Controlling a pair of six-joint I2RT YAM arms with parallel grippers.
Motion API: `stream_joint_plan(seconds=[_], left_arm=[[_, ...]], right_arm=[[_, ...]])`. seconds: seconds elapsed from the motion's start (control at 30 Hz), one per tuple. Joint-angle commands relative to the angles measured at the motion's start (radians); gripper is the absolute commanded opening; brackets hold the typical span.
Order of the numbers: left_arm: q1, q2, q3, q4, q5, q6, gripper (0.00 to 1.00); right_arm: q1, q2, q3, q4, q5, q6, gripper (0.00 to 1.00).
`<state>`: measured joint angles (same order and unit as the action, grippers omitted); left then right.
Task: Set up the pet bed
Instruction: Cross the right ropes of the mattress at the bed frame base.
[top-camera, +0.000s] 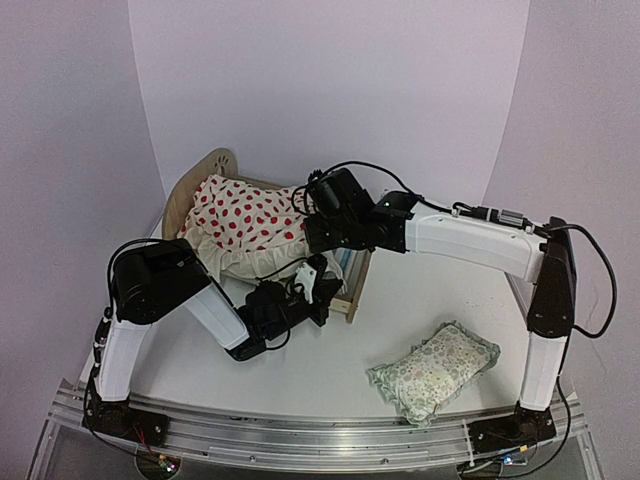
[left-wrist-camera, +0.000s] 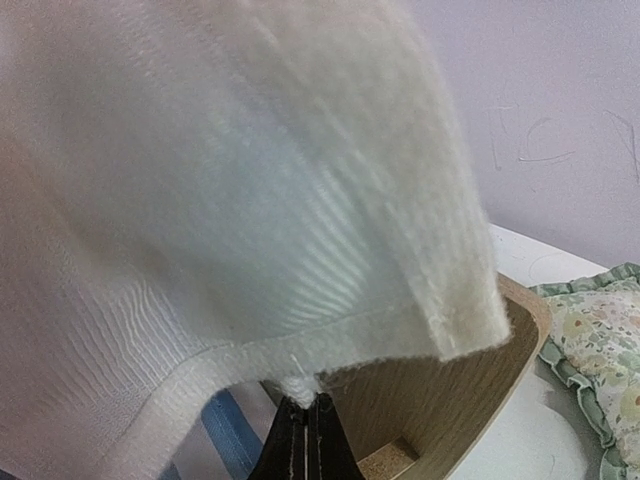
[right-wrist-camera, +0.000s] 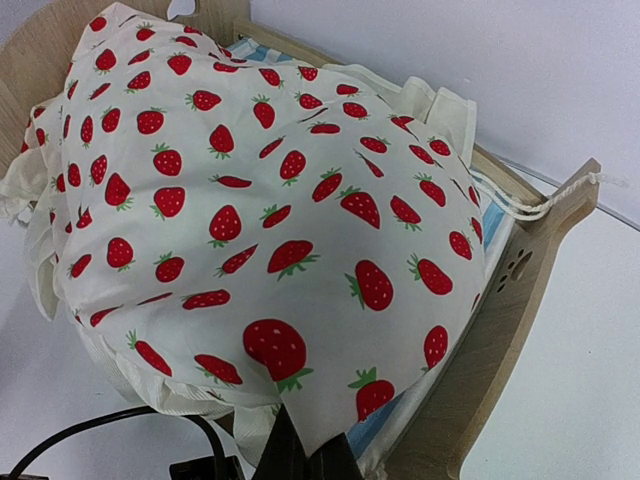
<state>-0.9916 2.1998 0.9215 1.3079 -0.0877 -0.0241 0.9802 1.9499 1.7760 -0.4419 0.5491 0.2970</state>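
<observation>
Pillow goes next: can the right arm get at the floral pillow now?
Probably yes. The pillow lies bare on the table near that arm's base, nothing in between. The right gripper, shut at the cushion, would have to back off first.

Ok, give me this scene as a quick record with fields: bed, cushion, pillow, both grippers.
pet bed: wood frame, on the table
cushion: strawberry print, heaped on the bed
pillow: floral, on the table, apart from the bed
left gripper: shut on the cushion's cream hem
right gripper: shut at the cushion, grip unclear
</observation>
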Motion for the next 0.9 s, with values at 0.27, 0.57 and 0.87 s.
stream_joint_plan(seconds=[0.27,0.57,0.87], left_arm=[[-0.041,-0.119,0.027,-0.199,-0.006,-0.009,0.0],[-0.073,-0.217,-0.001,-0.346,-0.02,-0.044,0.0],[-0.074,-0.318,0.019,-0.588,-0.032,-0.083,0.0]], right_arm=[[-0.003,-0.038,0.007,0.042,0.052,-0.019,0.0],[-0.013,-0.043,-0.041,0.052,0.061,-0.01,0.0],[-0.02,-0.07,-0.119,0.068,0.066,0.007,0.0]])
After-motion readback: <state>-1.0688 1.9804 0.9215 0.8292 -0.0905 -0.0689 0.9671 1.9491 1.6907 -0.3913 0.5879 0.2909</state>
